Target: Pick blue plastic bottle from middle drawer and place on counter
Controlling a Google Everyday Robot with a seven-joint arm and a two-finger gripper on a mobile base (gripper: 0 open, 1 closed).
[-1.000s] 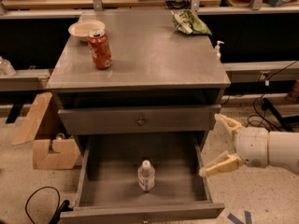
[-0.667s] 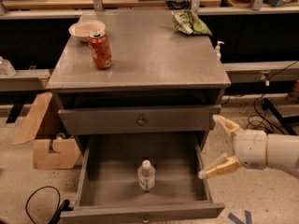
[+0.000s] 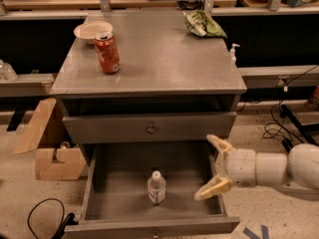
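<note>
We see the gripper (image 3: 213, 167), fingers spread and empty, right of the blue plastic bottle (image 3: 156, 187) upright in the middle drawer (image 3: 119, 203).

Red soda can (image 3: 107, 52) beside white bowl (image 3: 92, 30); green bag (image 3: 203, 24); pump bottle (image 3: 233, 52); cardboard box (image 3: 52, 156)

End effector (image 3: 203, 167), jaws apart, at side wall of middle drawer (image 3: 119, 168) — blue plastic bottle (image 3: 156, 187) upright inside, nr centre

We see clear blue plastic bottle (image 3: 156, 187), matt grey middle drawer (image 3: 124, 158), smooth slightly shiny counter (image 3: 164, 59), cream plastic-looking gripper (image 3: 204, 167) by drawer's right wall.
</note>
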